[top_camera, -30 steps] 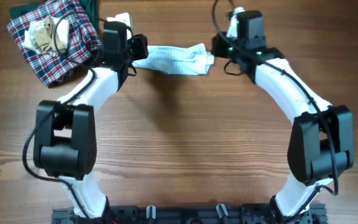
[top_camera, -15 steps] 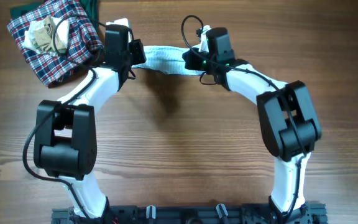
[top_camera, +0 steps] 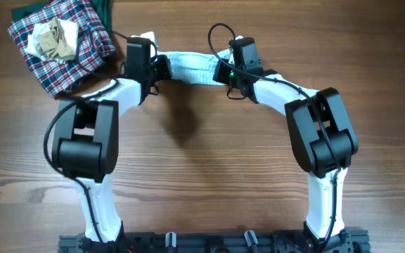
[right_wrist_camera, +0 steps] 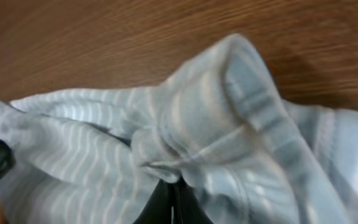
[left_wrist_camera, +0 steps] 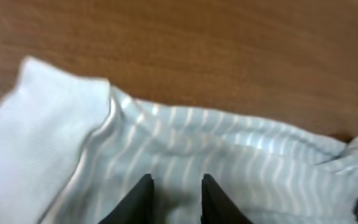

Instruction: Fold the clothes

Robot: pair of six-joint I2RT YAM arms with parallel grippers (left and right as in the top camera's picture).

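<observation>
Pants, near the plaid cloth, are bunched, no fold finished. Your right end effector presses on them, already shut; left end effector straddles fabric, grip unclear.

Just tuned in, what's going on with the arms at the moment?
Both arms are at the far side of the table, working on the small striped pants. The right gripper is shut and empty, pressing on a bunched-up part of the fabric. The left gripper sits over the other end with its jaws narrowly apart, and no firm grip shows there. The pants lie crumpled, not yet folded. The plaid cloth sits apart at the far left.
</observation>
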